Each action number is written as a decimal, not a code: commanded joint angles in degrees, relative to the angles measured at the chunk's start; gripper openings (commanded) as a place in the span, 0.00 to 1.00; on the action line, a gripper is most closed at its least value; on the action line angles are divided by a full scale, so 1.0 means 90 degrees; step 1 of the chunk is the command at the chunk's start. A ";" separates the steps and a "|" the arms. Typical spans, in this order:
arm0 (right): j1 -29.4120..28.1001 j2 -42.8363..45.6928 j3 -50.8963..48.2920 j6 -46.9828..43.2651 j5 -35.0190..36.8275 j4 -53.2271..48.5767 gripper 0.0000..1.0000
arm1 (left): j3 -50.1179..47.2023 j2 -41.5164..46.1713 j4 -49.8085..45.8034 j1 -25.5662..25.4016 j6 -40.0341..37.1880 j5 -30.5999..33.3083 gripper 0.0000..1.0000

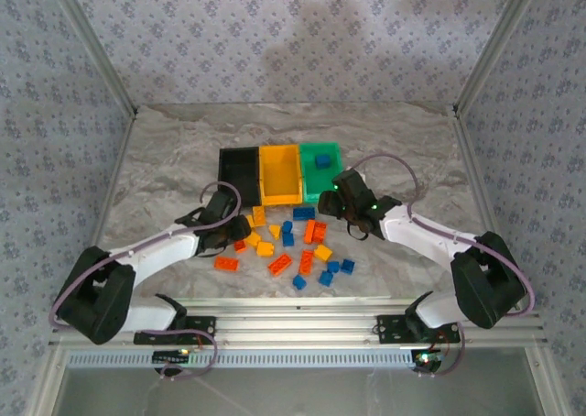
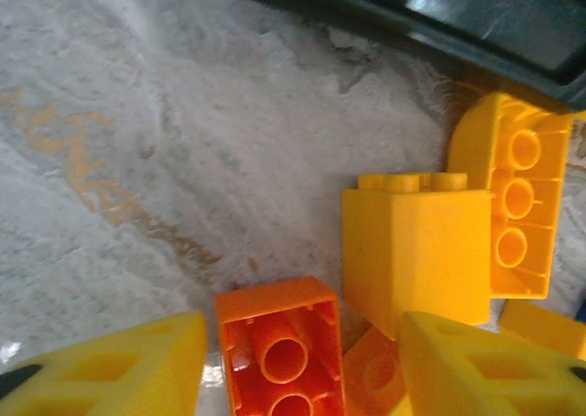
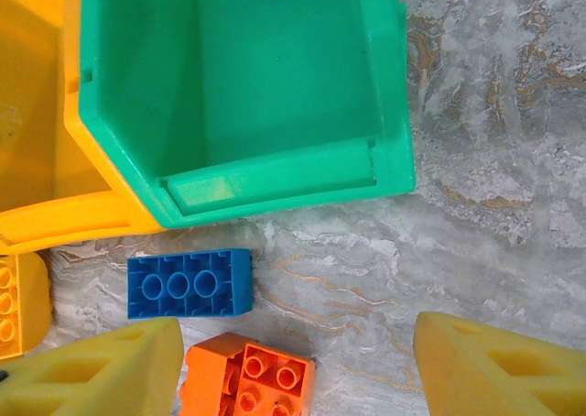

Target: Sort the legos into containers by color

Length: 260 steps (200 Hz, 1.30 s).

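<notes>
Left gripper [image 1: 240,231]: jaws partway apart, low over the table, straddling an orange brick [image 2: 279,352] that lies hollow side up. One of its fingers [image 2: 110,370] is just beside the brick, with a clear gap on the other side. Nothing clamped. Right gripper [image 1: 352,216]: jaws wide, holding nothing, just in front of the green bin's near end.

Table [image 1: 403,150]: grey marbled top, both arms reaching in from the near edge.

Containers: three bins joined in a row at mid-table. Left to right: black bin [image 1: 240,173], yellow-orange bin [image 1: 281,173], green bin [image 1: 307,173]. The green one holds a blue brick [image 1: 322,160] toward its far end.

Legos [image 1: 280,264]: loose scatter of blue, orange and yellow pieces on the table just in front of the bins, between the two grippers.

Right wrist view: long blue brick [image 3: 188,283] lies hollow side up just in front of the green bin's near wall, apart from it. Small orange brick [image 3: 247,379] sits studs up between the fingers, close to one.

Left wrist view: tall yellow brick [image 2: 417,251] stands touching the straddled orange one's corner. Second yellow brick [image 2: 513,205] lies hollow side up right behind it, near the black bin's edge.
</notes>
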<state>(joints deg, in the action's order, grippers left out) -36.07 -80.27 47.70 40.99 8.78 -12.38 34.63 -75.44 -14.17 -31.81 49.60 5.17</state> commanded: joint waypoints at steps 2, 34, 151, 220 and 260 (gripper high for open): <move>0.0045 0.0197 -0.0081 0.0084 0.0060 0.0010 0.69 | 0.0045 -0.0181 -0.0311 0.0047 -0.0036 0.0057 0.51; 0.0073 0.0266 -0.0124 0.0103 0.0053 0.0084 0.70 | -0.0155 -0.0386 -0.0574 0.0048 0.0063 0.0099 0.46; 0.0151 0.0504 -0.0256 0.0141 0.0011 0.0086 0.70 | -0.0251 0.0934 -0.1404 0.0141 -0.0252 0.0306 0.58; 0.0151 0.0516 -0.0315 0.0185 -0.0021 0.0124 0.70 | 0.0023 0.0401 -0.0911 -0.0297 -0.0091 0.0095 0.75; 0.0151 0.0540 -0.0319 0.0191 -0.0032 0.0103 0.70 | 0.0078 -0.0407 -0.0754 -0.0324 0.0061 0.0222 0.70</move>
<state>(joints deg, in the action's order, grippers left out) -34.94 -76.60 45.63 41.65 8.54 -11.53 34.17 -76.86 -21.04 -34.59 48.95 7.01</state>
